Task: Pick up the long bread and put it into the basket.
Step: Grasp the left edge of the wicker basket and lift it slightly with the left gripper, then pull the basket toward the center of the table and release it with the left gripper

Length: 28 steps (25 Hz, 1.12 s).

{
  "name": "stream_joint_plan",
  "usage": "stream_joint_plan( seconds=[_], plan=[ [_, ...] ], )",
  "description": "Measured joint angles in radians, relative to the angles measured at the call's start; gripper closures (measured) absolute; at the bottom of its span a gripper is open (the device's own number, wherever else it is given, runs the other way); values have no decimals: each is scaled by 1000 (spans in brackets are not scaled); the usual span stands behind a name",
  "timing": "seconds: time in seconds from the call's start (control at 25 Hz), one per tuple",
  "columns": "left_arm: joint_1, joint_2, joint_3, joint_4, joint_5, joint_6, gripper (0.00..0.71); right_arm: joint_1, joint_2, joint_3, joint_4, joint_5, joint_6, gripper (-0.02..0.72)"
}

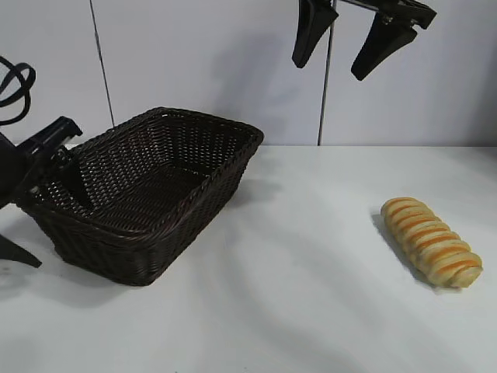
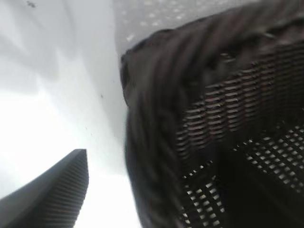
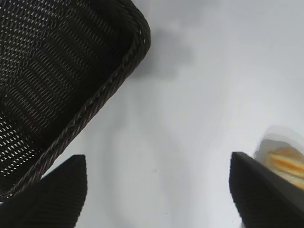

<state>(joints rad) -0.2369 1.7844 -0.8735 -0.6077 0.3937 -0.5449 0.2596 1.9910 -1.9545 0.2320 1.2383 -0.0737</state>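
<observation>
The long bread [image 1: 431,241], a golden-tan ridged loaf with orange stripes, lies on the white table at the right, far from the basket. It also shows at the edge of the right wrist view [image 3: 285,161]. The dark brown wicker basket [image 1: 221,183] stands at the left and holds no bread. My right gripper [image 1: 329,69] hangs open and empty high above the table's middle, between the basket and the bread. My left gripper [image 1: 56,229] is open and straddles the basket's left rim [image 2: 152,142]. One finger [image 2: 61,190] is outside the wall; the other is hidden inside.
The white table [image 1: 311,295] runs from the basket to the bread and forward to the front edge. A pale wall with vertical seams stands behind. The basket's braided rim [image 3: 109,90] shows in the right wrist view.
</observation>
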Motion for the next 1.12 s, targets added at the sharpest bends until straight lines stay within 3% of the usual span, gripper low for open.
stream_joint_plan(
  seconds=[0.12, 0.4, 0.48, 0.68, 1.12],
  plan=[
    [-3, 0, 0, 0, -3, 0, 218, 0, 0, 0, 0, 0, 0, 113],
    [-3, 0, 0, -2, -2, 0, 548, 0, 0, 0, 0, 0, 0, 113],
    [-3, 0, 0, -6, -3, -7, 607, 0, 0, 0, 0, 0, 0, 113],
    [0, 0, -21, 6, 78, 0, 608, 0, 0, 0, 0, 1, 0, 113],
    [70, -34, -230, 58, 328, 149, 608, 0, 0, 0, 0, 1, 0, 113]
  ],
)
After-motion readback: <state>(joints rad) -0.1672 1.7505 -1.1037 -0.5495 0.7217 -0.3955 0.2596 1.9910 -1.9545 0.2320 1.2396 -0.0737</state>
